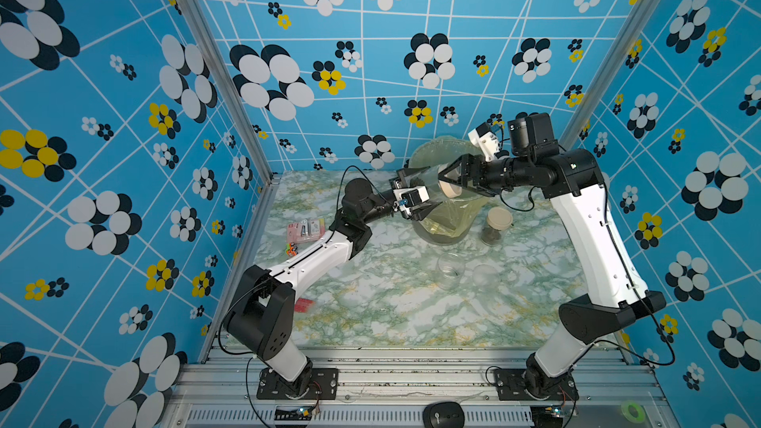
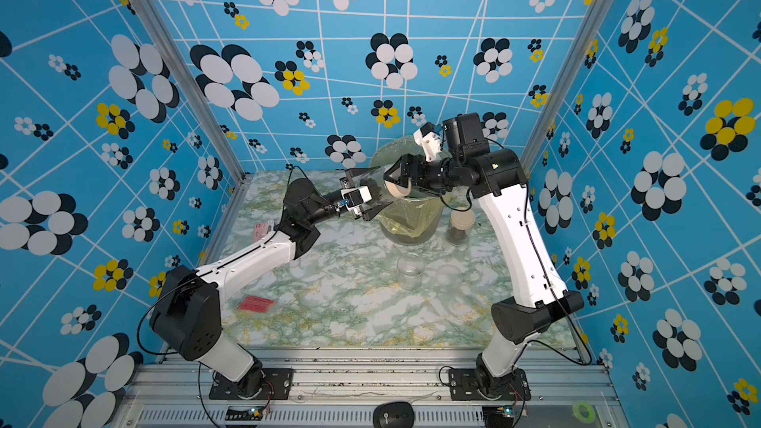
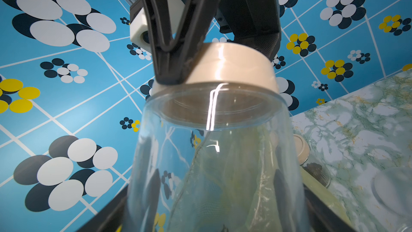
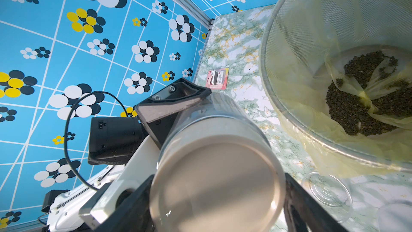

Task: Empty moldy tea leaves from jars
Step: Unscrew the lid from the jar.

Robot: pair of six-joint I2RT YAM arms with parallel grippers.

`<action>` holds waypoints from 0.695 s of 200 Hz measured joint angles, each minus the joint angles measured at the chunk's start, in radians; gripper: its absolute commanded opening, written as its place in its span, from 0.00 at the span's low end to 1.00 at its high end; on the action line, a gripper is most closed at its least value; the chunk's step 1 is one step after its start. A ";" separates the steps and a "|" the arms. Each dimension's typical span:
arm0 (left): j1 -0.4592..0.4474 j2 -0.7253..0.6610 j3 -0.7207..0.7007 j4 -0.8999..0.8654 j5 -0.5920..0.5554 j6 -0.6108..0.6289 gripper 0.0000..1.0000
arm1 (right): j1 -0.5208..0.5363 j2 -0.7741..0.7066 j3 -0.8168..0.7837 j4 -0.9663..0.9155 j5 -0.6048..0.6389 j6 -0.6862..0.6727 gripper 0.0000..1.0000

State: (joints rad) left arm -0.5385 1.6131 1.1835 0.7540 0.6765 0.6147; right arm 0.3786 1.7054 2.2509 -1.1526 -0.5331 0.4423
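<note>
Left hand: clamped across the body of a clear jar, held nearly level. Right hand: fingers pressed on opposite sides of the jar's beige lid. Both hands are over the mouth of the yellow-bagged mesh bin.

Moldy tea leaves: a dark heap lies in the bag below the hands. More shows in a second lidded jar standing on the surface below the right hand, toward that arm's base. I cannot tell what is inside the held jar.

Handling, as I judge it: the jar is thin-walled, smooth, light and glossy, so it could slip or spin under a hard twist. The body grip should sit low and firm. The lid is rigid and is best taken across its rim, as it is here. The leaves are dry and crumbly and will scatter unless tipped well inside the bin.

Also down near the right arm: an open empty jar with a translucent lid beside it.

Writing: the jars carry no labels. A pink card pack beyond the left hand has print too small to read.
</note>
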 measured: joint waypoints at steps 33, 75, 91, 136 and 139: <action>0.000 0.000 0.000 0.000 0.000 0.000 0.39 | -0.001 0.000 -0.001 0.002 -0.004 0.001 0.70; 0.000 -0.001 0.010 -0.024 0.003 0.000 0.39 | -0.003 0.000 -0.002 0.003 -0.010 0.000 0.59; 0.000 -0.005 0.019 -0.048 0.005 0.000 0.39 | -0.008 0.000 -0.002 0.002 -0.022 -0.001 0.57; 0.008 -0.034 0.072 -0.181 0.046 -0.017 0.39 | -0.015 0.008 0.035 -0.021 -0.064 -0.046 0.54; 0.009 -0.036 0.076 -0.190 0.050 -0.021 0.39 | -0.016 0.010 0.040 -0.023 -0.067 -0.051 0.54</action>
State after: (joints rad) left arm -0.5293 1.5768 1.2598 0.5644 0.7265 0.5941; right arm 0.3630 1.7153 2.2910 -1.1751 -0.6003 0.3908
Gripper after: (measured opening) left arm 0.883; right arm 0.803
